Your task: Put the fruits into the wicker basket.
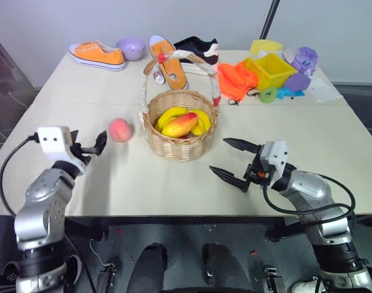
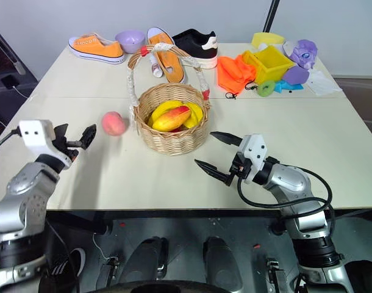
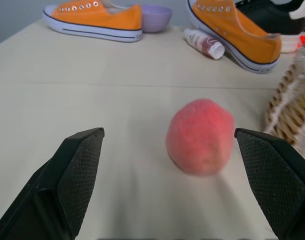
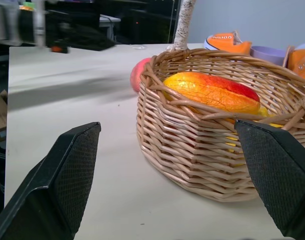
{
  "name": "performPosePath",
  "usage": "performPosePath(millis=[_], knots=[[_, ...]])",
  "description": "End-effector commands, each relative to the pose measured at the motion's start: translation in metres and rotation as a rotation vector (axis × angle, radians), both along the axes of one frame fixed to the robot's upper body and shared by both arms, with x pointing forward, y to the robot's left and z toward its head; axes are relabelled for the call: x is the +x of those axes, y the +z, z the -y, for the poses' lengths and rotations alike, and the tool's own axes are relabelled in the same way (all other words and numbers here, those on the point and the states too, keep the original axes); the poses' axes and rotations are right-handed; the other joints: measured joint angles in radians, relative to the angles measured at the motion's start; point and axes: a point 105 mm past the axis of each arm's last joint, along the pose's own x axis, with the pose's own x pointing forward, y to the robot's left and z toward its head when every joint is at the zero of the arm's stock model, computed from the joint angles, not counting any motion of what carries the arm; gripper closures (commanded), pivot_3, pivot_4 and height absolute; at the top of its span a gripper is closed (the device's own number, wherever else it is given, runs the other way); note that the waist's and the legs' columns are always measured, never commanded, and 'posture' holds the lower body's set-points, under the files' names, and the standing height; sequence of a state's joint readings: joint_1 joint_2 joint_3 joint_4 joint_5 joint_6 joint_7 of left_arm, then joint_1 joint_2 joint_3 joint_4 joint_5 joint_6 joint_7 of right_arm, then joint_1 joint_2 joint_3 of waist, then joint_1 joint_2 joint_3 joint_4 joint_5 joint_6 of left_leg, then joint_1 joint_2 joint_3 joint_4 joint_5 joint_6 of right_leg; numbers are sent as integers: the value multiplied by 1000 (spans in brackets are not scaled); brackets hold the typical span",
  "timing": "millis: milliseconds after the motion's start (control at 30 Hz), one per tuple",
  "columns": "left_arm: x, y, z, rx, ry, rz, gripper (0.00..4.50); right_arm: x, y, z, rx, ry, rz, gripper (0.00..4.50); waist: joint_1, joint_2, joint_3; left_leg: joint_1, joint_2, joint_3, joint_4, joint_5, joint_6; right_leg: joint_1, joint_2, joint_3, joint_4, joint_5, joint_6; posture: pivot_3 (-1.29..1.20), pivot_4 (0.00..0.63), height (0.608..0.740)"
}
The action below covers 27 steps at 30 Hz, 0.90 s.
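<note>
I have the beige desk [image 1: 308, 140] in front of me, and the wicker basket [image 1: 179, 144] sits near its middle, upright, its whitish-wrapped handle [image 1: 174, 60] arching over it with red at the ends. The mango [image 1: 180, 125] already lies inside the basket on top of yellow bananas [image 1: 169, 114]. The peach [image 1: 119, 130] is still out on the desk, just beside the basket on my left, not touching it as far as I can tell.

My left gripper [image 1: 88, 146] is open, with nothing held; in its wrist view the peach sits on the desk ahead of the two spread fingers [image 3: 75, 175], apart from both. My right gripper [image 1: 233, 161] is open as well, empty, hovering near the basket on its right side and pointing toward it; its wrist view looks straight at the basket wall with the mango above the rim.

Along the far edge I see two orange sneakers [image 1: 97, 54], a black sneaker [image 1: 198, 47], a lilac bowl [image 1: 131, 48], a small white bottle [image 3: 204, 43] with a reddish label I cannot read, an orange cloth [image 1: 235, 79], a yellow plastic toy cart [image 1: 272, 70] and purple toy pieces [image 1: 303, 61]. There is a row of small lace eyelets on an orange sneaker in the right wrist view.
</note>
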State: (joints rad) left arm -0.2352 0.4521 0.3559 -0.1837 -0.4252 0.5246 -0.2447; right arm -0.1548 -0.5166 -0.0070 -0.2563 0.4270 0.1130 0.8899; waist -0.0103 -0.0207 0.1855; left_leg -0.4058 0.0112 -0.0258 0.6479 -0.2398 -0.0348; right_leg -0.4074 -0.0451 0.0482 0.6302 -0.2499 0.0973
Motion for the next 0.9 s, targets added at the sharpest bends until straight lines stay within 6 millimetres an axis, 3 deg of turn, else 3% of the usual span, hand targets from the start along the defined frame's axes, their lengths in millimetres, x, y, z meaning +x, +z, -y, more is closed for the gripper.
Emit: performPosePath(millis=[33,233,433,900], knots=[[29,20,8,50,-12,23,47,-2,9,-3,13,1,51,0,3,0,0,0,-1,-1,0,0,0,0,0,-1,0,0,0,0,150,740],[65,19,26,65,-84,-61,47,-2,10,-3,22,-25,62,0,-5,0,0,0,-1,0,-1,0,0,-1,0,-1,0,2,4,0,150,740],[79,7,31,73,-75,-174,47,-4,10,-3,24,-41,62,0,-5,-1,0,-1,-1,-1,-2,0,0,-2,1,-1,1,2,4,0,150,740],[78,-16,46,111,-109,-277,47,-2,4,-2,21,-52,62,0,-3,-1,0,-1,-1,-1,-1,0,0,-1,0,-1,1,2,5,0,150,740]])
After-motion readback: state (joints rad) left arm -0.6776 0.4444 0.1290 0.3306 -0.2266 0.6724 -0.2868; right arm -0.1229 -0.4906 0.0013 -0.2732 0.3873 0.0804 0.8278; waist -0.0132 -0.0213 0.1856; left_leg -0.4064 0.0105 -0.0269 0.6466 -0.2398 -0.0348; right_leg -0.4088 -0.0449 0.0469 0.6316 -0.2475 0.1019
